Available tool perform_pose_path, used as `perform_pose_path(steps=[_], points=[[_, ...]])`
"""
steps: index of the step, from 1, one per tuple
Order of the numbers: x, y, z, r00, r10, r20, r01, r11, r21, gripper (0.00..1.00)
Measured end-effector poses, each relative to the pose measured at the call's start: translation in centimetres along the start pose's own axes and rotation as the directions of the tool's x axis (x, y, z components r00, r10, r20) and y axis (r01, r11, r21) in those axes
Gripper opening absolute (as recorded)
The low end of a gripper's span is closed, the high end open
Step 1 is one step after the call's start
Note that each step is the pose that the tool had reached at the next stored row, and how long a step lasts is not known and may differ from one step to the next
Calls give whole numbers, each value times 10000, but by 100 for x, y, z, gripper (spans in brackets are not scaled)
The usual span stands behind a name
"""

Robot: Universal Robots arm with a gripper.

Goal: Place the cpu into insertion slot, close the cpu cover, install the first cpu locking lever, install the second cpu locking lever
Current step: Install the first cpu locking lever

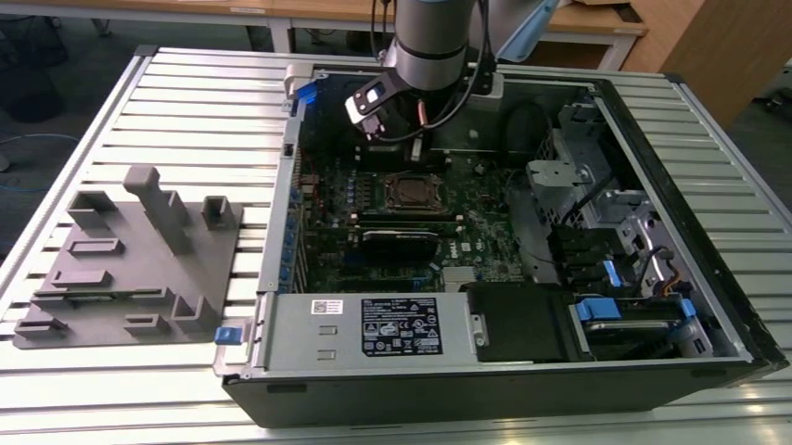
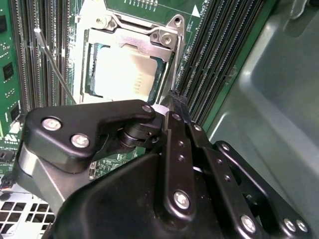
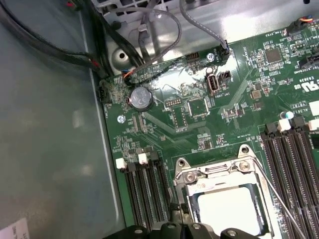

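No print could be read. A black-and-white rectangular sticker (image 1: 400,326) sat on the silver metal box (image 1: 303,338), at six o'clock from the green circuit board (image 1: 477,199).

1. A computer case (image 1: 520,385) lies open on a table (image 1: 185,102). A holder block (image 1: 136,269) sits on the table at the exterior view's left.
2. A circuit board (image 1: 359,209) lies in the case, with the insertion slot (image 1: 413,192) near its middle.
3. The cpu (image 2: 127,74) lies in the slot, with the cpu cover (image 2: 144,42) around its edges.
4. Memory slots (image 2: 219,55) flank it on two sides.
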State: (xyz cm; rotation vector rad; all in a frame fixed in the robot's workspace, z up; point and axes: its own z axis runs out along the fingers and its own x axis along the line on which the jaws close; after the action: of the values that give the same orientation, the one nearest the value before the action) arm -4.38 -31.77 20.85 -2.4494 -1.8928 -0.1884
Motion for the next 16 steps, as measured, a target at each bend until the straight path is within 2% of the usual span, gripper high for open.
perform_pose_path(steps=[12,16], points=[[10,-15,0,10000,4,0,-4,10000,-3,10],[10,-14,0,9989,-468,-22,468,9989,54,10]])
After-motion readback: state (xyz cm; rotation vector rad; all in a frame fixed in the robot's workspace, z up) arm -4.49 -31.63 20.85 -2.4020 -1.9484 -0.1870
